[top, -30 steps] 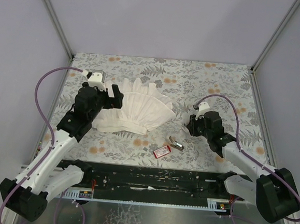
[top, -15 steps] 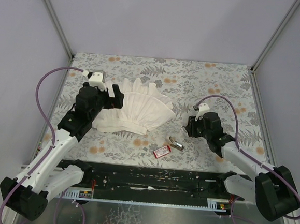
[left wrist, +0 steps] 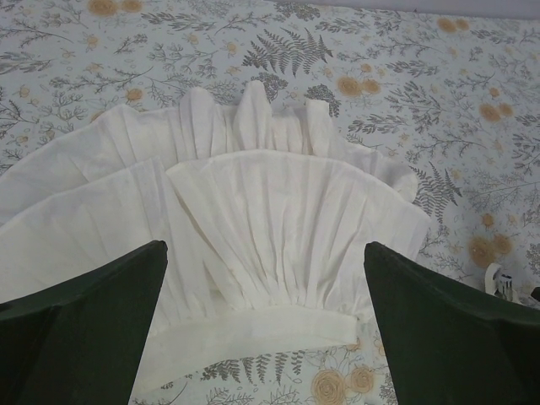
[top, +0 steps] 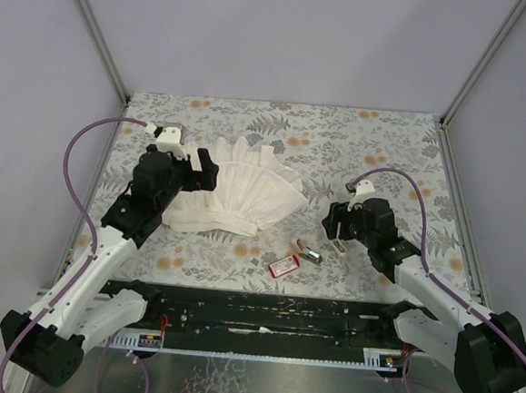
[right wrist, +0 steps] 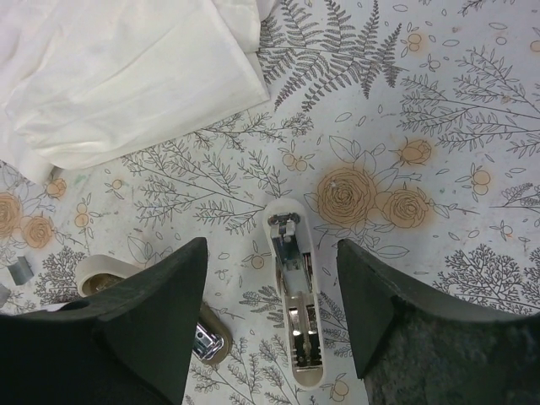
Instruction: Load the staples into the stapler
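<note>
The stapler lies in two parts. A dark silvery part (top: 309, 252) rests right of the red staple box (top: 284, 266). A pale finger-length part (right wrist: 295, 295) with its metal channel facing up lies flat on the table (top: 339, 247). My right gripper (right wrist: 270, 253) hovers over that pale part (top: 336, 231), open, a finger on each side and neither touching it. The chrome-tipped part (right wrist: 201, 339) shows by the left finger. The staples themselves are the small silvery pieces left of the red box. My left gripper (left wrist: 266, 253) hangs open above the white cloth (top: 203, 169), holding nothing.
The pleated white cloth (top: 240, 199) spreads over the table's left middle, and its corner (right wrist: 126, 76) reaches the right wrist view. A black rail (top: 263, 315) runs along the near edge.
My right gripper has opened and let go of the pale stapler part, which now lies on the table. That gripper shifted slightly right and nearer. The left arm stayed put.
</note>
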You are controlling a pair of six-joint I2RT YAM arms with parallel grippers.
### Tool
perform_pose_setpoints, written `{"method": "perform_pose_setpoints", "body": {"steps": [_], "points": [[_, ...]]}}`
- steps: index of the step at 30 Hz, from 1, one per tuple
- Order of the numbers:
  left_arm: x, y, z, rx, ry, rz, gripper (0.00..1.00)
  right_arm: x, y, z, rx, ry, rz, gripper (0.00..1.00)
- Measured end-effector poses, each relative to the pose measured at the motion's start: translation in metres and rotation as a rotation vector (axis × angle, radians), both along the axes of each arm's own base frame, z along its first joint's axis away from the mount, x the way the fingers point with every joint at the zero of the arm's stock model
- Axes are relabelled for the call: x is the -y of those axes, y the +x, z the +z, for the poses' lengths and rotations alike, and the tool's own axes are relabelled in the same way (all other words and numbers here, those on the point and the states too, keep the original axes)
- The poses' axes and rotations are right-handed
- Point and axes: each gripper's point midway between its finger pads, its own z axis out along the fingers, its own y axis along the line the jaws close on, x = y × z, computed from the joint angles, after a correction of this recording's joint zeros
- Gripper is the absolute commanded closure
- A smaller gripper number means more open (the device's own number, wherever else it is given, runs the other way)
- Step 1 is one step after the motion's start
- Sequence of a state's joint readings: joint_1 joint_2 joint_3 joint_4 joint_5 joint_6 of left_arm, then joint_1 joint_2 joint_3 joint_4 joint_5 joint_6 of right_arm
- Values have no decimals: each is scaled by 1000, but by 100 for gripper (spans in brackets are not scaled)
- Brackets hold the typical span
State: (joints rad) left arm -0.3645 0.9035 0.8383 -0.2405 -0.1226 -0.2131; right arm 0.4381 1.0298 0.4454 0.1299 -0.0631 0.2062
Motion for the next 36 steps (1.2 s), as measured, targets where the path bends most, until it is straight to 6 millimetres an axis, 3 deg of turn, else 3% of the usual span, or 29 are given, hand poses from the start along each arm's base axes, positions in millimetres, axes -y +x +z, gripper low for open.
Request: {"method": "perform_pose_setpoints", "body": {"steps": [7, 15, 20, 25, 30, 36], "points": [[2, 0, -2, -9, -6, -8, 0, 2, 0, 13, -16, 2, -25, 54], [3, 0, -5, -18, -12, -6, 0, -15, -6, 23, -86, 67, 22, 49], [3, 1, -7, -25, -13, -5, 0, -48, -19, 46, -85, 117, 136, 50], [4, 2, -11, -36, -9, -5, 0, -107, -41, 61, -94, 77, 295, 51], [2, 3, -12, -39, -6, 5, 0, -162, -74, 36, -144, -43, 415, 50], [-9, 5, -13, -38, -1, 73, 0, -193, -95, -13, -219, -170, 456, 49]]}}
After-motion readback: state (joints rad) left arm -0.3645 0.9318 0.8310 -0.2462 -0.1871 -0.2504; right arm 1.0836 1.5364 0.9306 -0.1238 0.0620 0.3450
